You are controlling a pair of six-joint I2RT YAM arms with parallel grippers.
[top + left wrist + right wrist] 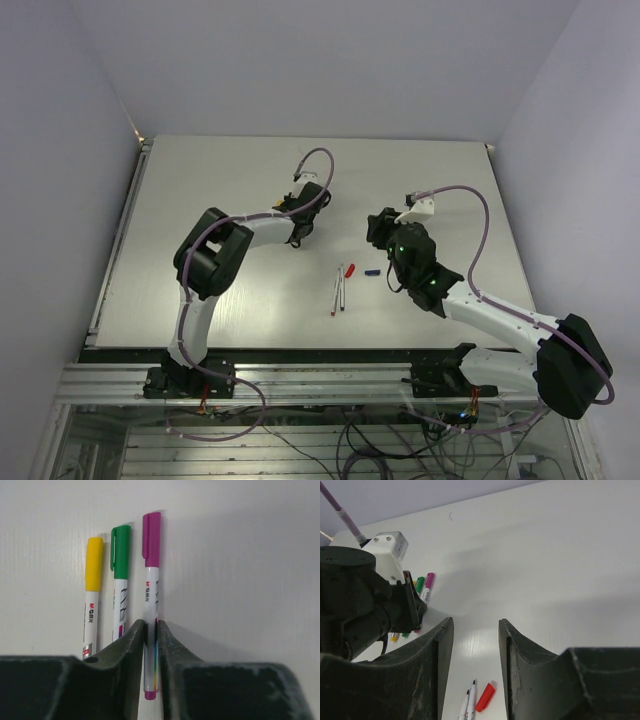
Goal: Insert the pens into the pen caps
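Note:
My left gripper [151, 630] is shut on the barrel of a purple-capped pen [151, 580], low over the table [230, 180]. Green-capped [120, 575] and yellow-capped [92, 585] pens lie side by side just left of it. In the top view the left gripper [297, 236] is at mid-table. Two uncapped pens [338, 291] lie side by side in front, with a red cap [349, 270] and a blue cap [372, 272] to their right. My right gripper [475, 627] is open and empty, held above the table behind the two uncapped pens [469, 706] and the red cap [485, 697].
The left arm's wrist [375, 605] fills the left of the right wrist view, with the capped pens [426, 586] poking out behind it. The right gripper [380, 230] is close to the right of the left one. Walls border the table at back and sides.

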